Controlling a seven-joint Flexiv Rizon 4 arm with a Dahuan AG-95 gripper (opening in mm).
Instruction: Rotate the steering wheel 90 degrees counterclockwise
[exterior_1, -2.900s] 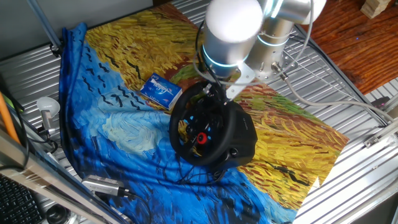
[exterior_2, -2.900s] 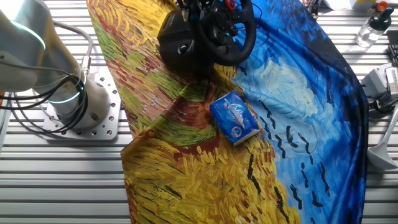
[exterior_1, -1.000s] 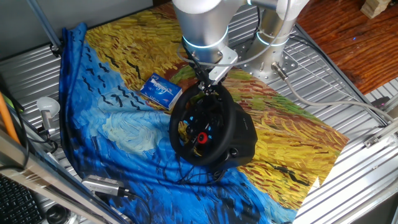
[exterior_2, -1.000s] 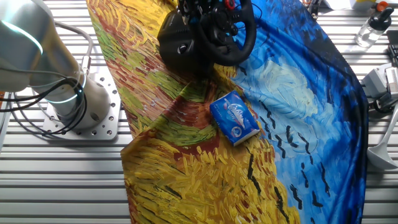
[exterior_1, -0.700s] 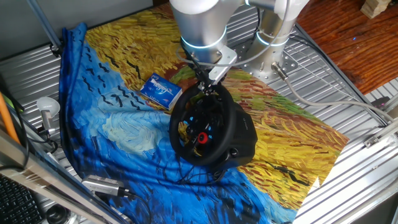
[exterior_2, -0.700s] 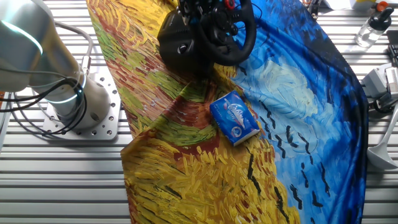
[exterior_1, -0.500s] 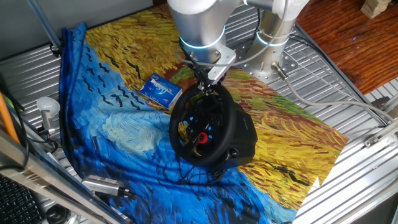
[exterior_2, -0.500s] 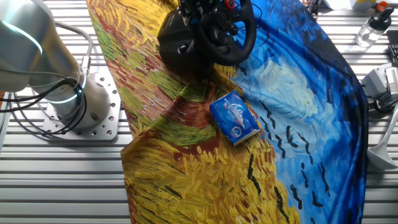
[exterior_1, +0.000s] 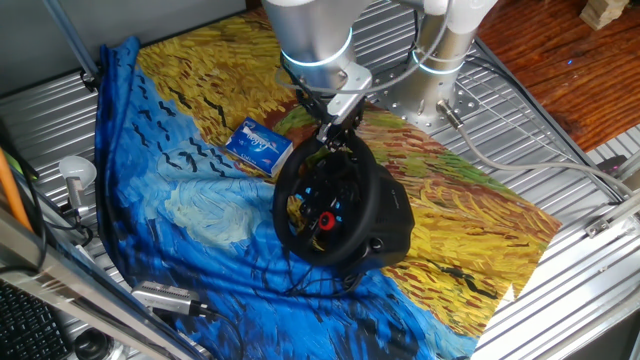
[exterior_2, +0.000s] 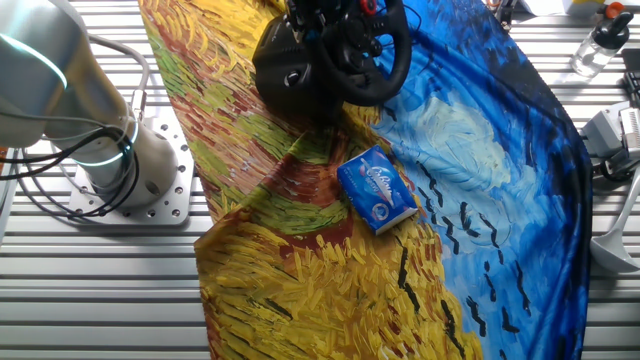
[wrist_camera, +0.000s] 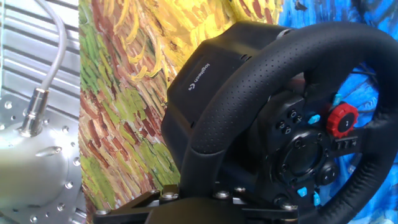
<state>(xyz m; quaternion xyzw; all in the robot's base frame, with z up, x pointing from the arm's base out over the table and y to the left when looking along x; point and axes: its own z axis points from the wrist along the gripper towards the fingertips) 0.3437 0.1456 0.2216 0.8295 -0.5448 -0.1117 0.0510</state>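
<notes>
Claw (exterior_1: 336, 137) at steering wheel (exterior_1: 325, 205) top rim; grip state cannot tell. Risk: claw slipping off rim mid-turn, base skidding on cloth (exterior_1: 180, 200).

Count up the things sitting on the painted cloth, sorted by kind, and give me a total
Steering wheel: 1
Small blue-and-white box: 1
Total: 2, both resting on the painted cloth. The hand is at the wheel's top rim.
</notes>
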